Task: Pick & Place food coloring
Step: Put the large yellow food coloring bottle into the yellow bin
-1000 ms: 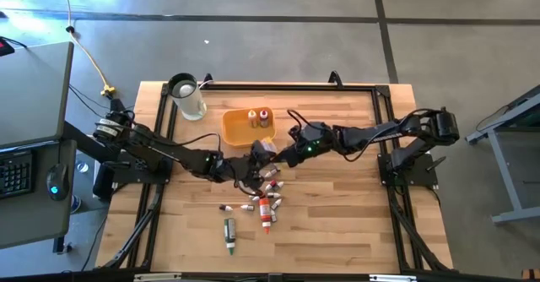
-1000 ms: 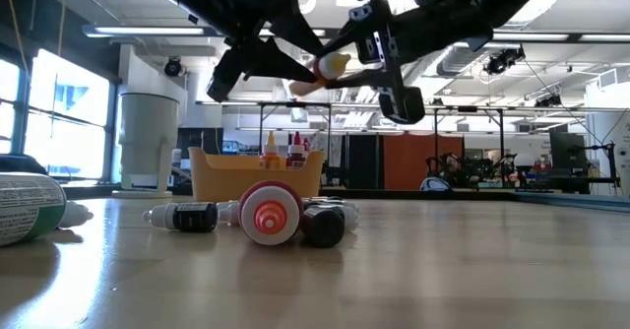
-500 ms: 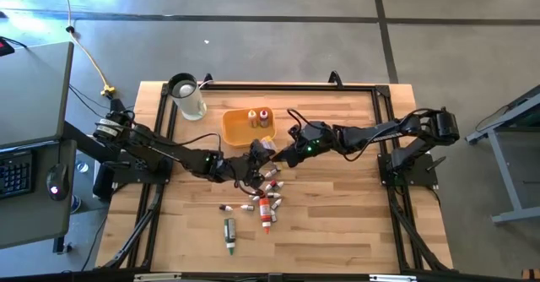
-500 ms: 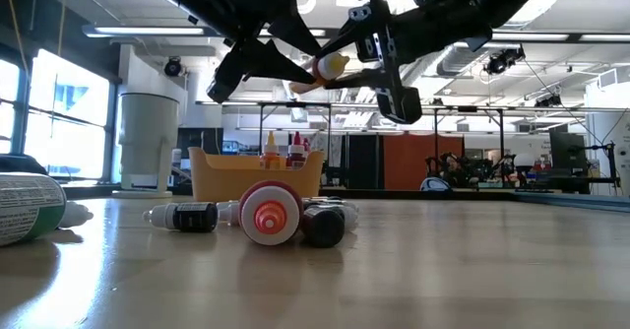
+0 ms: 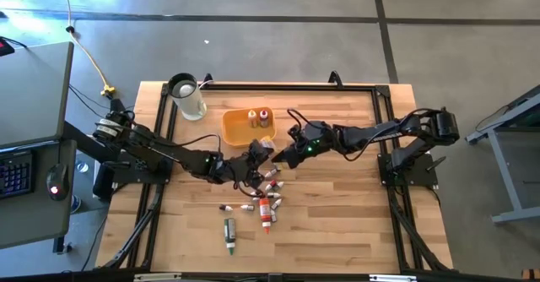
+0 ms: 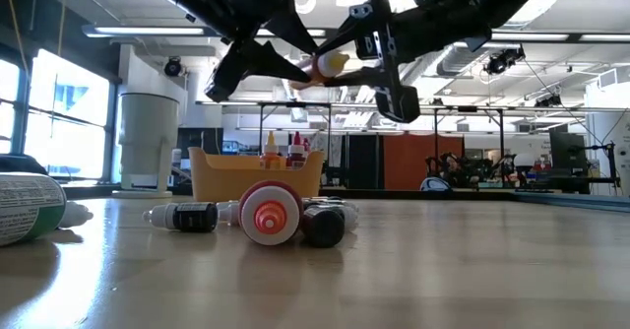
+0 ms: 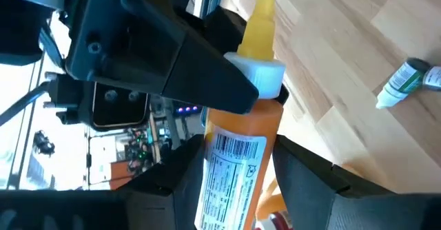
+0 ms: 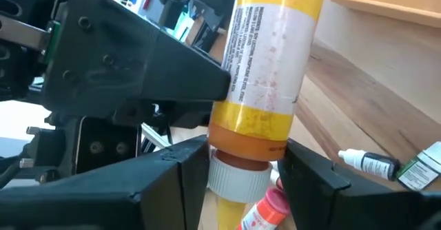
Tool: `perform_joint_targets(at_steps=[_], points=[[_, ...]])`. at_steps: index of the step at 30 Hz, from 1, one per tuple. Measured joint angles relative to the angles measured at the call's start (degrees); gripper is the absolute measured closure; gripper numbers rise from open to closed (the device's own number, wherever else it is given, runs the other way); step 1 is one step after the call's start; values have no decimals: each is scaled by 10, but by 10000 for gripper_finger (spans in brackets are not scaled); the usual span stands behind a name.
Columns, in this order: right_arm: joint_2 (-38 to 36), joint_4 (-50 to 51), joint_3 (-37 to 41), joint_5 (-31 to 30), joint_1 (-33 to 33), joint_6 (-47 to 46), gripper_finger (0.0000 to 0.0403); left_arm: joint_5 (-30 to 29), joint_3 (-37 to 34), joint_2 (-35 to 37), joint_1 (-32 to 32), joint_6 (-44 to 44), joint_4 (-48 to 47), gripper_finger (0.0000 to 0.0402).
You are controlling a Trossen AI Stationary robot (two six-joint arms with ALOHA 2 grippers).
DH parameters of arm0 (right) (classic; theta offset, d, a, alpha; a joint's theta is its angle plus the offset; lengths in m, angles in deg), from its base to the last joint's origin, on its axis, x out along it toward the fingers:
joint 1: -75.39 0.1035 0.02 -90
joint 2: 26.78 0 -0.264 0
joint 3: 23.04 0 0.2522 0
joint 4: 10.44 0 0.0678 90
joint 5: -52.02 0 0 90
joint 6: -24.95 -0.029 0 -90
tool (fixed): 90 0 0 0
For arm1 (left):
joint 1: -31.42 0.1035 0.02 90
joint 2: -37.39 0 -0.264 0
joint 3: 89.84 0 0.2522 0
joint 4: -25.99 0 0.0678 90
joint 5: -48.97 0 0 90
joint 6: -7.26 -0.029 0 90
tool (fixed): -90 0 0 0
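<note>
An orange-yellow food coloring bottle (image 7: 238,154) with a white collar and yellow tip hangs in the air over the table's middle (image 5: 264,150). My left gripper (image 7: 234,185) is shut on its body and my right gripper (image 8: 244,160) on its cap end. The two grippers meet nose to nose, the left (image 5: 255,155) coming from the table's left and the right (image 5: 276,153) from its right. Below them, several more bottles and tubes (image 5: 267,193) lie on the wood. Two bottles (image 5: 258,116) stand in the yellow-orange tray (image 5: 238,130). My left gripper pinches the bottle's labelled body (image 7: 227,171) between its two fingers, coming nearly level from the table's left. The bottle runs out past the fingertips, tip away from the wrist, lifted clear of the table. My right gripper has its two fingers on either side of the white collar (image 8: 234,175) below the orange shoulder, coming nearly level from the table's right. The body runs away from it toward the left gripper. The yellow tip is partly hidden below the picture's edge.
The white jug (image 5: 187,97) stands at the far left corner, next to the tray. A green tube (image 5: 229,234) and small dark bottles (image 5: 237,207) lie nearer the front edge. In the low view a red-capped tube (image 6: 271,213) lies in front of the tray (image 6: 219,176).
My left gripper has rolled slightly with the bottle in it. Both grippers have stayed where they were, and the bottle remains in the air between them.
</note>
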Motion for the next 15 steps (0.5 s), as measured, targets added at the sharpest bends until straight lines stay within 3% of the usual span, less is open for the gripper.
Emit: perform_joint_targets(at_steps=[11,15], points=[[0,-12,0,11,2,0,251,4,-1,0,2,-2,2,160],[0,-16,0,7,2,2,251,15,-1,0,1,2,4,153]])
